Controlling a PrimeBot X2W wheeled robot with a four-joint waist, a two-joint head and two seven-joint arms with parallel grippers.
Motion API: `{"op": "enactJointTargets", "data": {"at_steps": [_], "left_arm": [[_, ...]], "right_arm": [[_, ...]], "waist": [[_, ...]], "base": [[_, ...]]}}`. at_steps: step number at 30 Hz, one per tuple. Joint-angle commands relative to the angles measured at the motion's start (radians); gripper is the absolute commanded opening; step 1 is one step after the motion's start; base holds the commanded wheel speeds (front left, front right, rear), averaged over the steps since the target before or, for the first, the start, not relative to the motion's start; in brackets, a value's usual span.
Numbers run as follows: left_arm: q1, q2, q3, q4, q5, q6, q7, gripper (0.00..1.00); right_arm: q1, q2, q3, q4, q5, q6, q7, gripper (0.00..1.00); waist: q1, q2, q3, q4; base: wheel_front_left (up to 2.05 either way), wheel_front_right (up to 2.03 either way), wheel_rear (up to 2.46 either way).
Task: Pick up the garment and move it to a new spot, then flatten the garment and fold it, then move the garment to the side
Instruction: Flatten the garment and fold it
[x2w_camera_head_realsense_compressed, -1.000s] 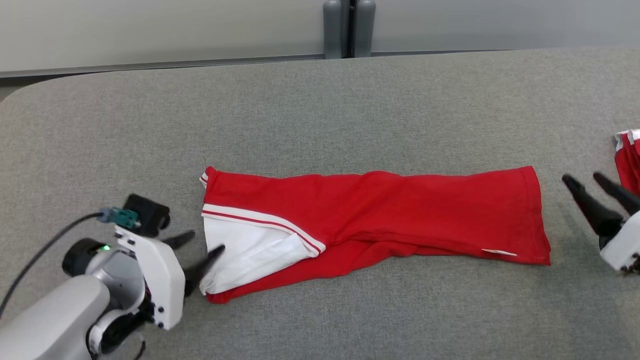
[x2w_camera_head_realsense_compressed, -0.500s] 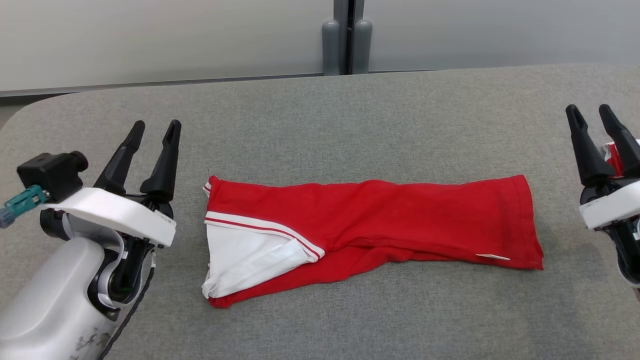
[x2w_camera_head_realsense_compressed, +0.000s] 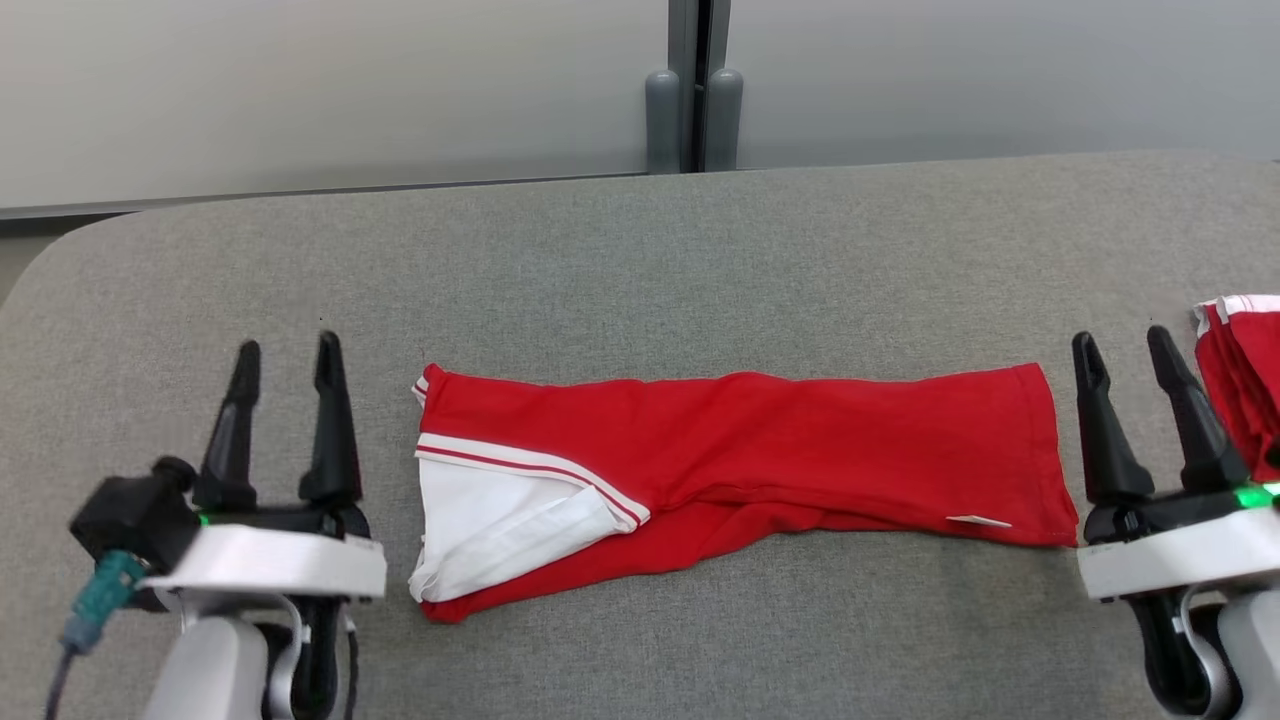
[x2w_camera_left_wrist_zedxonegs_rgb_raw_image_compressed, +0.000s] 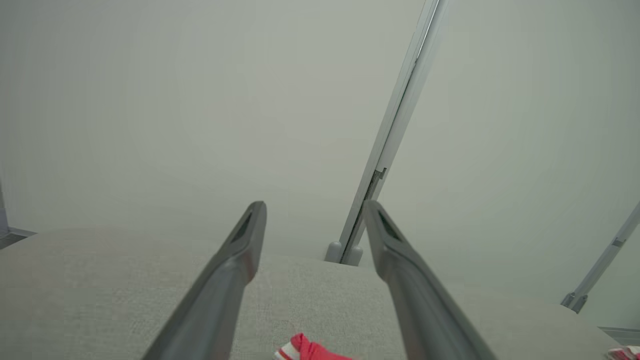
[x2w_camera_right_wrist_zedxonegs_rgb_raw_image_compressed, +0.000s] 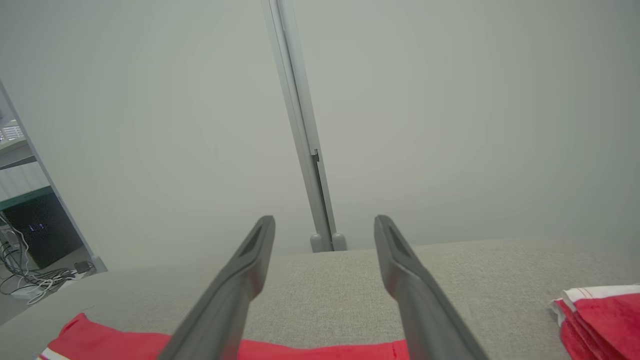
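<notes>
So the red garment (x2w_camera_head_realsense_compressed: 760, 450) lies folded into a long strip across the middle of the grey tabletop (x2w_camera_head_realsense_compressed: 640, 250), white lining showing at its left end. The left pincer (x2w_camera_head_realsense_compressed: 287, 347) and right pincer (x2w_camera_head_realsense_compressed: 1122, 340) sit just off either end, both spread apart and empty. Another red folded pile (x2w_camera_head_realsense_compressed: 1240, 370) is at the right edge.

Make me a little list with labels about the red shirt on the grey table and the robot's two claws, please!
Garment: long red cloth garment with white trim, folded into a strip, lying flat
White part: shows at the garment's left end
Surface: grey fabric table
Left gripper: left gripper open, empty, beside the white end, not touching
Right gripper: right gripper open, empty, by the hem end
Also there: folded red and white cloth pile at the table's right edge
</notes>
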Motion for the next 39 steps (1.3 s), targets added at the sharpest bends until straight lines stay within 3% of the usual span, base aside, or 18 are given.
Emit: {"op": "enactJointTargets", "data": {"at_steps": [1, 3, 9, 17, 30, 39], "left_arm": [[0.044, -0.024, 0.022, 0.0, 0.083, -0.02, -0.001, 1.0], [0.084, -0.054, 0.037, 0.008, 0.151, -0.036, -0.001, 1.0], [0.14, -0.085, 0.071, 0.027, 0.218, -0.061, -0.001, 1.0], [0.118, -0.089, 0.072, 0.038, 0.187, -0.075, -0.001, 1.0], [0.083, -0.089, 0.015, 0.059, 0.173, -0.072, -0.001, 1.0], [0.079, -0.089, 0.014, 0.061, 0.172, -0.068, -0.001, 1.0]], "right_arm": [[0.035, 0.025, -0.017, -0.004, -0.018, 0.0, 0.0, 1.0], [0.057, 0.044, -0.027, -0.004, -0.039, 0.0, 0.0, 1.0], [0.084, 0.072, -0.03, 0.005, -0.066, 0.0, 0.0, 1.0], [0.067, 0.097, -0.052, 0.073, -0.024, 0.0, 0.0, 1.0], [-0.067, 0.137, -0.125, 0.51, 0.059, 0.0, -0.001, 1.0], [-0.118, 0.136, -0.111, 0.64, 0.108, 0.0, -0.001, 1.0]], "waist": [[0.0, 0.0, -0.007, -0.002], [0.0, 0.0, -0.012, -0.002], [0.0, 0.0, -0.016, -0.005], [0.0, 0.0, -0.004, 0.006], [0.0, 0.0, 0.04, 0.054], [0.0, 0.0, 0.054, 0.082]], "base": [[0.0, 0.0, 0.0], [0.0, 0.0, 0.0], [0.0, 0.0, 0.0], [0.0, 0.0, 0.0], [0.0, 0.0, 0.0], [0.0, 0.0, 0.0]]}}
